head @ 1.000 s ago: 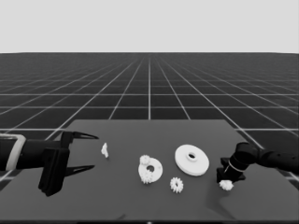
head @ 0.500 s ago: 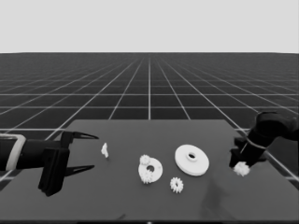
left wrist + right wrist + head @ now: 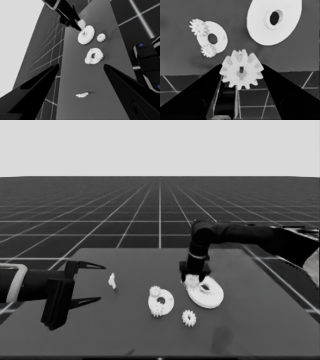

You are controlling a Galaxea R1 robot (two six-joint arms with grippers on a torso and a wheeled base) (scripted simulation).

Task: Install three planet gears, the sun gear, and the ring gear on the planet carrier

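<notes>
At the table's [image 3: 100, 340] left end the left gripper [image 3: 89, 282] waits above the surface, its two fingers spread wide apart with nothing between them. Just past its fingertips, toward the middle, lies the thin white piece [image 3: 112, 280], flat on the table. Near the table's centre rests the smaller round part [image 3: 161, 302], with two gears seated on it: one gear [image 3: 155, 291] on the side toward the far edge and another gear [image 3: 157, 309] on the side toward the near edge. A loose gear [image 3: 189, 318] lies on the table just to the right of it, closer to the near edge. Right of that sits the larger round part [image 3: 205, 291], flat, apart from the smaller one. The right gripper [image 3: 193, 279] reaches in from the right and hangs over the larger round part's far left rim, its fingers clamped on a fourth gear [image 3: 241, 69], held off the table.
</notes>
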